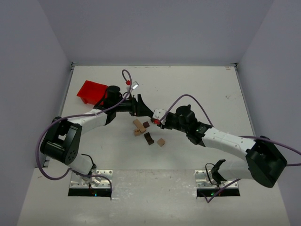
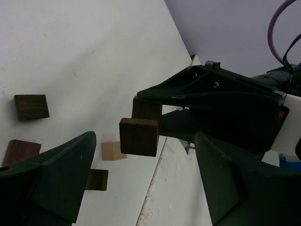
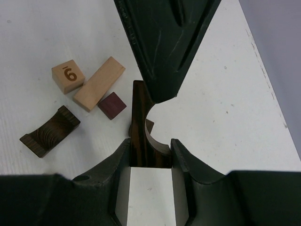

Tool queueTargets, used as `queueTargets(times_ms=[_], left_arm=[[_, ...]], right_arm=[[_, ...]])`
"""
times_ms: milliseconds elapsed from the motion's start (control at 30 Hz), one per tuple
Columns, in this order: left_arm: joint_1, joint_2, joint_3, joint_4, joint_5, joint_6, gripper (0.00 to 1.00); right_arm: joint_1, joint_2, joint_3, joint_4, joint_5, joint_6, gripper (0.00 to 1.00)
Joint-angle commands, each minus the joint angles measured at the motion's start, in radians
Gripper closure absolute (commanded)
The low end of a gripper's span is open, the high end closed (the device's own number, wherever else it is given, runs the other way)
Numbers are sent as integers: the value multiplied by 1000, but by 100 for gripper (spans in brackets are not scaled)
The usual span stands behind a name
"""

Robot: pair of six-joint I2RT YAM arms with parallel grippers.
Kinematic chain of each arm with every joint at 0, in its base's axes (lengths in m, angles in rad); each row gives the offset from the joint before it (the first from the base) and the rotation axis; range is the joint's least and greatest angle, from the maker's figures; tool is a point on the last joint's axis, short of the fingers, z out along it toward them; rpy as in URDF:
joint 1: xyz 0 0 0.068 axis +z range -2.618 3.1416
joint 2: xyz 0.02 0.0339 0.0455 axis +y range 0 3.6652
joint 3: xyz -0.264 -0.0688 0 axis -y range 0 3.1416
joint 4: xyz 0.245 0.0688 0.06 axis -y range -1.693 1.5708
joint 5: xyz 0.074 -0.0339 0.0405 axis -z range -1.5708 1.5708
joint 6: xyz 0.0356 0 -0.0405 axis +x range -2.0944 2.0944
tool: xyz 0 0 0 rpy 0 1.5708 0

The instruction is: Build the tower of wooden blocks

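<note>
Nearest the lens in the right wrist view, the right claw [image 3: 149, 157] has its two fingers pressed onto a dark brown wooden block with a curved cut-out [image 3: 139, 117], pinching it on edge, clear of the white table [image 1: 202, 84]. Facing it from the opposite side, the left claw [image 2: 146, 136] stands spread wide. In the left wrist view one of its fingers is on either side of the held block, and neither is seen touching it. Both claws meet over the middle of the table; the left arm extends from the left side and the right arm from the right. Just towards the near edge from the claws lie the loose wooden blocks [image 1: 149, 138], all resting directly on the table, none stacked. They include a light tan wooden cube marked 6 [image 3: 68, 76], a long light tan wooden bar [image 3: 99, 83] just beside it, a small maroon wooden cube [image 3: 112, 104] close by the bar's side, and a dark brown arched wooden block [image 3: 49, 131] a little apart. A red plastic bin [image 1: 91, 91] sits toward the far left corner, well apart from the blocks.
</note>
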Motion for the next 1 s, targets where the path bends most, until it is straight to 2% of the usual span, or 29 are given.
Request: queueTargets(times_ms=[0,67,167,333,433,500,600,733,800,833,867,900,967], left_arm=[[-18,5,47,119,94,11,26],[-28,8,51,119,87,13,39],[-35,17,58,118,78,12,51],[-56,46,77,108,83,24,52],[-64,49,81,106,83,33,59],[-66,47,82,104,78,37,67],[-68,39,81,96,73,45,98],[-68,25,78,92,55,63,100],[-68,10,76,78,2,84,100],[-68,4,73,75,1,90,100],[-68,-15,67,55,-78,107,100],[-68,-32,62,34,-160,122,100],[-68,-59,53,0,-333,148,100]], right_arm=[[5,-45,-7,34,-20,-44,92],[5,-56,-9,29,-22,-45,92],[3,-63,-10,21,-34,-43,92],[4,-68,-6,10,-49,-43,92],[5,-71,-5,7,-45,-45,92],[4,-72,-3,3,-49,-45,92],[3,-72,-4,5,-39,-42,91],[5,-64,12,-22,-36,-31,86],[5,-51,32,-45,-30,-7,58],[5,-48,37,-46,-24,4,36],[5,-44,44,-53,-20,18,15],[5,-43,48,-61,-17,28,2],[5,-51,45,-71,-14,36,1]])
